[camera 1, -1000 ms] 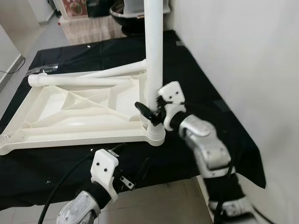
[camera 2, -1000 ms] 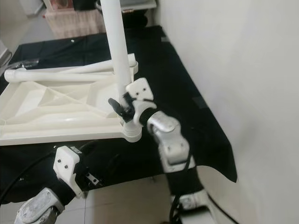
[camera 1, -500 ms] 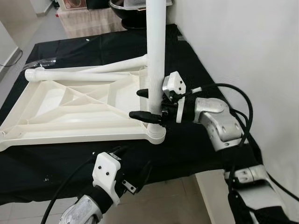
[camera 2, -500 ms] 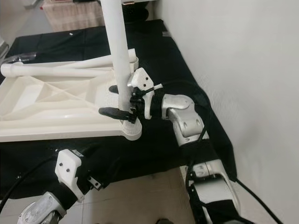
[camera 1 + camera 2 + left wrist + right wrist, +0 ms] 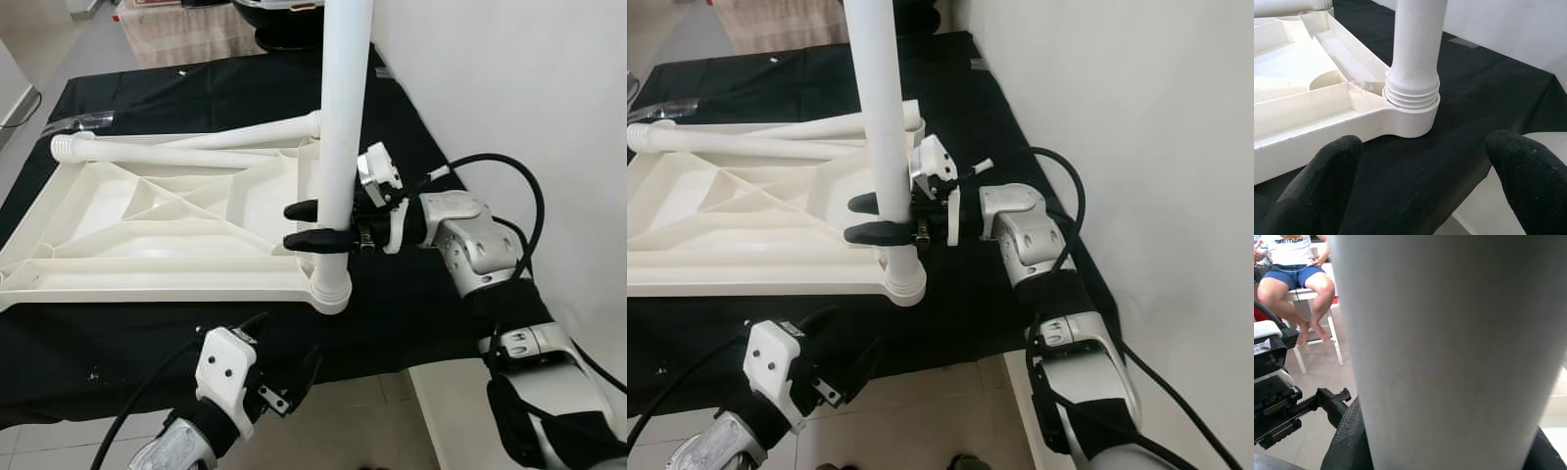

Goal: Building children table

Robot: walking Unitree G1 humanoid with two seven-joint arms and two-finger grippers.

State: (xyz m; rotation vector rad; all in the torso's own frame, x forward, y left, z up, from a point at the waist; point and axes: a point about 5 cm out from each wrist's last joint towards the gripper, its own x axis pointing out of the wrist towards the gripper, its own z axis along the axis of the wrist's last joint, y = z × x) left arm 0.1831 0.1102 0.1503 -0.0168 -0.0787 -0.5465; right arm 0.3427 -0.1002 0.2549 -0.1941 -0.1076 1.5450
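Right hand (image 5: 315,225), frame centre: clamped on upright white leg (image 5: 345,108). Left hand (image 5: 1420,171), lower frame: fingers spread wide, empty.

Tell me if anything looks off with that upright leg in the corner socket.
The upright leg is not fully seated: in the left wrist view its threaded rings still show above the corner socket of the tabletop. The right gripper has its jaws around the leg. I see no damage.
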